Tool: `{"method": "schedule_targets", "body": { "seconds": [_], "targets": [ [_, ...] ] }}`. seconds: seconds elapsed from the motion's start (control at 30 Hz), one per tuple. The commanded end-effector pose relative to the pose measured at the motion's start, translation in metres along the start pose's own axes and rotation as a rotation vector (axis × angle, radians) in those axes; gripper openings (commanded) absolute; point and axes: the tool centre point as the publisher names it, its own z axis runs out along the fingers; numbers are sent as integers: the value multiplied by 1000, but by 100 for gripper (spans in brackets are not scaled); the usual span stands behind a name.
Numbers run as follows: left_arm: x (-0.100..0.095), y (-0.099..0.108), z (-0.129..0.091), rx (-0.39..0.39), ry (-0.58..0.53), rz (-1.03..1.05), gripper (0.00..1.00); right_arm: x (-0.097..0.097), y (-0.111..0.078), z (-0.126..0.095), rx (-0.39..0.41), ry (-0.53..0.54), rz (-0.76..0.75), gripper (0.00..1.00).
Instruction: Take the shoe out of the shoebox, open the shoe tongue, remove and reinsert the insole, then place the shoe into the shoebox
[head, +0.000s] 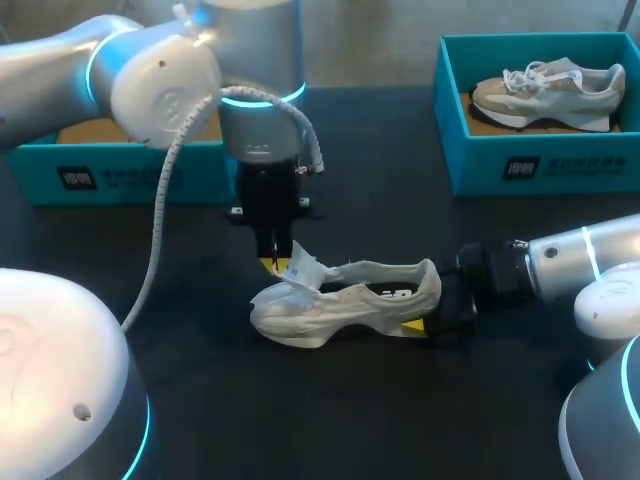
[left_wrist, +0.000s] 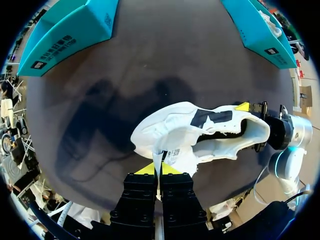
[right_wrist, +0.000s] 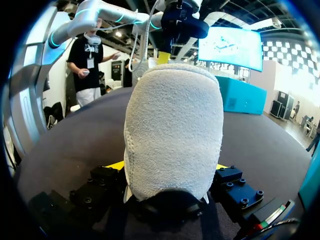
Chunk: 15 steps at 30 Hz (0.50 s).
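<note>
My left gripper (left_wrist: 160, 170) points straight down, its yellow-tipped fingers pressed together and pinching the white fabric tongue (left_wrist: 172, 156) of a white fabric sneaker (head: 345, 300), lifting the tongue up from the shoe's front. My right gripper (right_wrist: 170, 167) lies low over the table, its two fingers set on either side of the sneaker's rounded heel and clamped against it from both sides.

The sneaker sits upright on its sole in the middle of the dark table (head: 200, 340). Its toe points left towards my left gripper and its heel points right into my right gripper. The inside of its opening is dark.

My left arm comes in from the far left and bends down over the shoe. My right arm reaches in from the right edge, close to the table surface.

An open teal cardboard shoebox (head: 130, 170) stands at the far left, partly hidden behind my left arm. A second open teal cardboard shoebox (head: 540, 165) stands at the far right, well apart from the shoe I hold. A grey and white laced sneaker (head: 545, 92) lies inside it.
</note>
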Motion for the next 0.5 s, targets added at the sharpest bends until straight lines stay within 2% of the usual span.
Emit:
{"method": "schedule_targets", "body": {
  "seconds": [0.03, 0.33, 0.5],
  "targets": [
    [-7, 4, 10, -7, 32, -6, 0, 1, -1, 0, 3, -3, 0, 0],
    [-24, 10, 42, -44, -7, -79, 0, 1, -1, 0, 3, -3, 0, 0],
    [-26, 9, 55, -48, 1, -92, 0, 1, -1, 0, 3, -3, 0, 0]
  ]
}}
